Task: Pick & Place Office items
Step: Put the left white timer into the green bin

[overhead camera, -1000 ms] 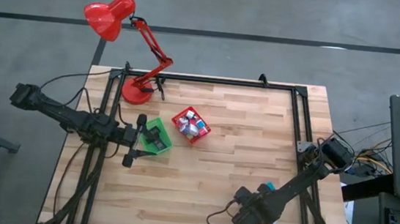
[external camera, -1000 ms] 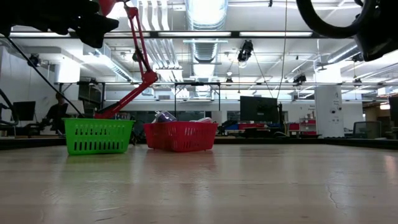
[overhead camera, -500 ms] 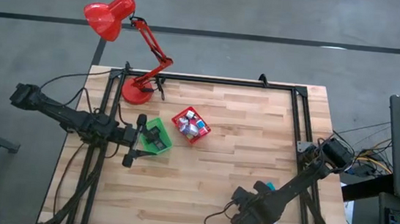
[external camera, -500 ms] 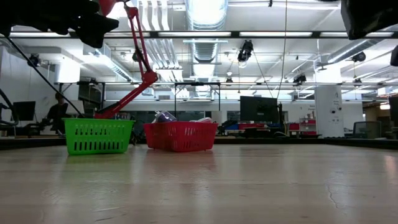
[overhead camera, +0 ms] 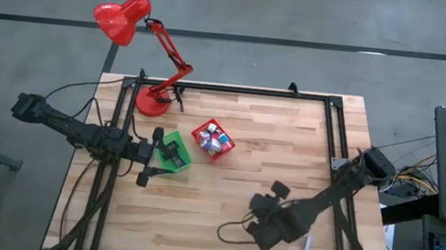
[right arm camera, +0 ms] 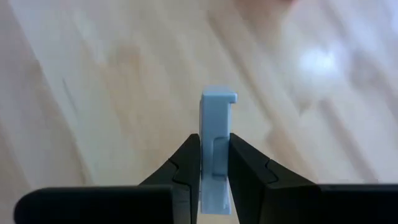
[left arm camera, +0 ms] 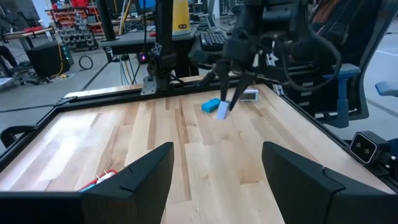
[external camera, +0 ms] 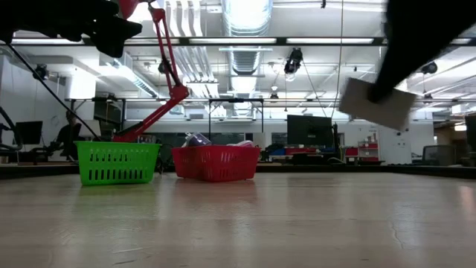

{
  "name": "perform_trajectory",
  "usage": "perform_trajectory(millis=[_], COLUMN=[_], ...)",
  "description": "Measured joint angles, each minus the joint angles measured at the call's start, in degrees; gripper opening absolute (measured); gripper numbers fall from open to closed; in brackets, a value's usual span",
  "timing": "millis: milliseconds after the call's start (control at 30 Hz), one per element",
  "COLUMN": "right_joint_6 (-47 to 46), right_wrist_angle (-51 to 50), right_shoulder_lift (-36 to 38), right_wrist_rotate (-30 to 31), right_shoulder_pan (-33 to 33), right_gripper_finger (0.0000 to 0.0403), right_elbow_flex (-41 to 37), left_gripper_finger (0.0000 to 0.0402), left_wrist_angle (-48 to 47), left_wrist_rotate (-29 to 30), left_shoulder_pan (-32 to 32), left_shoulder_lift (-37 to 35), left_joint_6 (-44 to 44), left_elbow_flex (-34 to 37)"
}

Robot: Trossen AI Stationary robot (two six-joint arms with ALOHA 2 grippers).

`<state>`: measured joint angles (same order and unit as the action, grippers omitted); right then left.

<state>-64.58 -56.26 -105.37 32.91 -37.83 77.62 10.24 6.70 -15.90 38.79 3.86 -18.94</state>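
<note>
Office items: my right end effector (right arm camera: 214,165) pinches a pale blue-grey plastic block (right arm camera: 216,149) upright, lifted off the wooden desk (overhead camera: 233,192) at lower right for carrying binward.

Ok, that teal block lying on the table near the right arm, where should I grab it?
Probably pinch the teal block across its narrow width at mid-length, coming straight down: it lies flat on the table, long sides exposed.

Pale grey-white block (right arm camera: 214,149) upright between the right tool's (right arm camera: 214,163) 2 dark fingers (right arm camera: 186,165), wooden tabletop (right arm camera: 93,93) behind.
</note>
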Motion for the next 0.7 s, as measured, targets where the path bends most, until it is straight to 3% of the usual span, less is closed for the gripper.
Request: perform_trajectory(millis=[133,367,500,700], right_joint_6=[8.55,27.54,33.64,46.79], right_wrist_angle=[6.24,20.27,25.64,37.92], right_shoulder_lift=[1.27,1.69,1.84,2.20], right_wrist_rotate=[3.60,3.78,3.70,-2.87], right_shoulder_pan=[2.76,8.65,11.80,15.30], right_gripper_finger=[0.0055,0.0054,0.0054,0.0054], right_elbow_flex=[0.00,-0.02,-0.26,-2.35], left_gripper_finger=[0.0250,0.0250,0.0250,0.0250], left_wrist_angle=[0.00,-0.02,-0.02,0.00], left_wrist_rotate=[-0.02,-0.02,-0.02,-0.02], left_shoulder_pan=[-0.02,0.00,0.00,0.00], left_shoulder_lift=[-0.01,0.00,0.00,0.00], left_joint_6=[0.01,0.00,0.02,0.02], left_elbow_flex=[0.00,0.00,0.00,0.00])
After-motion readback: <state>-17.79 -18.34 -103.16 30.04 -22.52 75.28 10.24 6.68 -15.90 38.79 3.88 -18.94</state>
